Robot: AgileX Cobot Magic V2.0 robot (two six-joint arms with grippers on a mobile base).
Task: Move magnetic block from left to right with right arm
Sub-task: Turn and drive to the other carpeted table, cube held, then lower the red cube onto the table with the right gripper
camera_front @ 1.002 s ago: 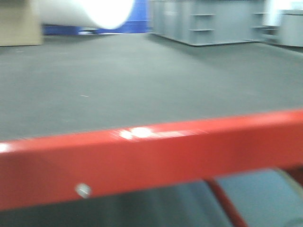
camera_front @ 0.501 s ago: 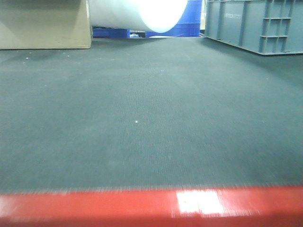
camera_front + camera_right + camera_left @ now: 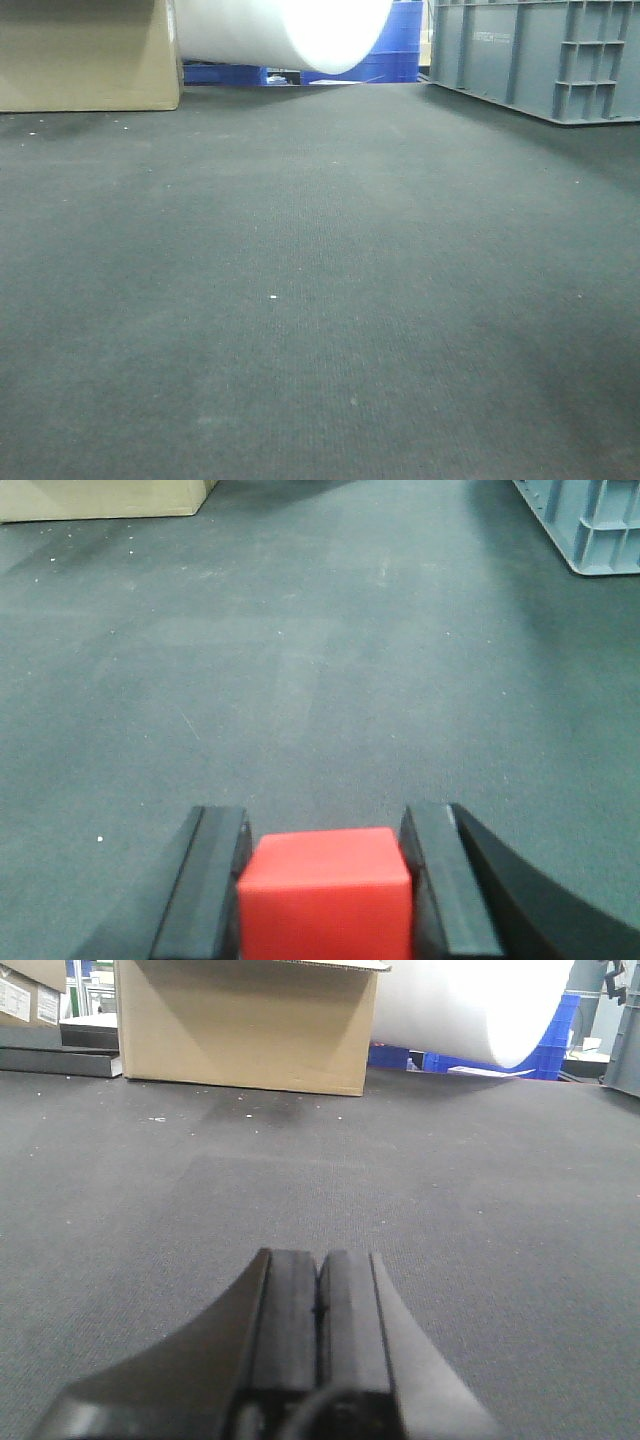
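Your right gripper point(image 3: 322, 825) at lower centre of its wrist view, clamped on the magnetic block point(image 3: 325, 895), your left gripper point(image 3: 320, 1260) pressed closed and empty

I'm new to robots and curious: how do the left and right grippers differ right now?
The left gripper is shut with pads pressed together; the right gripper has fingers apart. The left holds nothing; the right clamps the magnetic block. Both have black fingers over the dark mat.
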